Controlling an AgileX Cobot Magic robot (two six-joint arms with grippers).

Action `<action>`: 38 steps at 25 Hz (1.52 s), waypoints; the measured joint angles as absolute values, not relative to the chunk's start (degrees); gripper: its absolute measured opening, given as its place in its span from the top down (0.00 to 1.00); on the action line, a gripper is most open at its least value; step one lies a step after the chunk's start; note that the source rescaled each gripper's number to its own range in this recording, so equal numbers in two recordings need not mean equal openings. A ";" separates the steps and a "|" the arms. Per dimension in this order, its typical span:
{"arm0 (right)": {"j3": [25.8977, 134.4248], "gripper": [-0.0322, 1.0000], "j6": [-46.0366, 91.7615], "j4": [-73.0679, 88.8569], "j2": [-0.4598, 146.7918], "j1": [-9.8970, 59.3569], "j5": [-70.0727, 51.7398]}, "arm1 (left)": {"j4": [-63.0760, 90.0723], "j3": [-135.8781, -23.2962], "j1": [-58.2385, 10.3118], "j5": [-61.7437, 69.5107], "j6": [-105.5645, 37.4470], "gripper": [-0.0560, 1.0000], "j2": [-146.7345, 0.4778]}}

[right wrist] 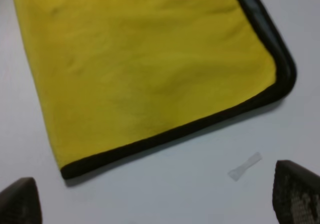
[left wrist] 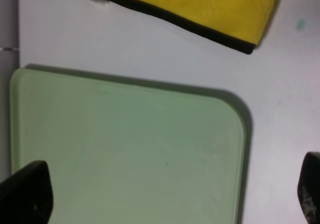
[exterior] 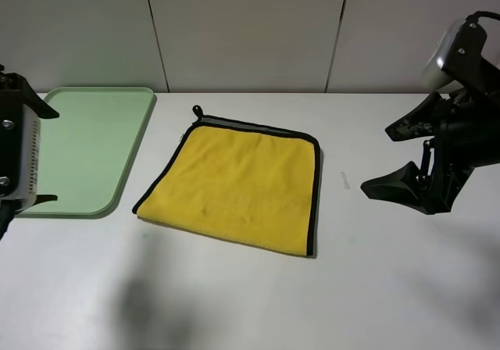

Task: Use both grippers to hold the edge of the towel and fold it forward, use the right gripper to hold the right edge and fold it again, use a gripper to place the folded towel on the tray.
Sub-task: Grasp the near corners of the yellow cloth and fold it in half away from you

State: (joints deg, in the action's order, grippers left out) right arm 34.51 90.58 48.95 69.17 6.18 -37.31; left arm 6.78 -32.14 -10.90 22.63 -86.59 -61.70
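Observation:
The yellow towel lies flat on the white table in the middle, with black trim, a thin grey strip along its far edge and a black loop at the far left corner. It also shows in the left wrist view and the right wrist view. The mint-green tray sits to its left, with nothing on it. My left gripper is open and empty above the tray. My right gripper is open and empty, raised to the right of the towel.
A small white scrap of tape lies on the table just right of the towel, also seen in the right wrist view. A pale panelled wall stands behind the table.

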 joint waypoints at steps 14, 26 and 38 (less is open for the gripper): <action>34.53 0.00 101.34 57.85 82.80 6.18 -34.31 | 6.90 -32.15 -21.44 6.78 -85.68 0.02 -83.42; 34.58 0.00 103.55 58.85 89.37 6.18 -31.71 | 6.95 -32.26 -23.37 -3.68 -88.24 0.02 -96.25; 34.58 0.00 103.66 59.00 89.37 6.18 -31.51 | 7.06 -32.78 -23.37 -14.94 -97.05 0.02 -103.04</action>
State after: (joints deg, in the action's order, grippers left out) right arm 34.58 103.66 59.00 89.37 6.18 -31.51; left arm 7.06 -32.78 -23.37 -14.94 -97.05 -103.04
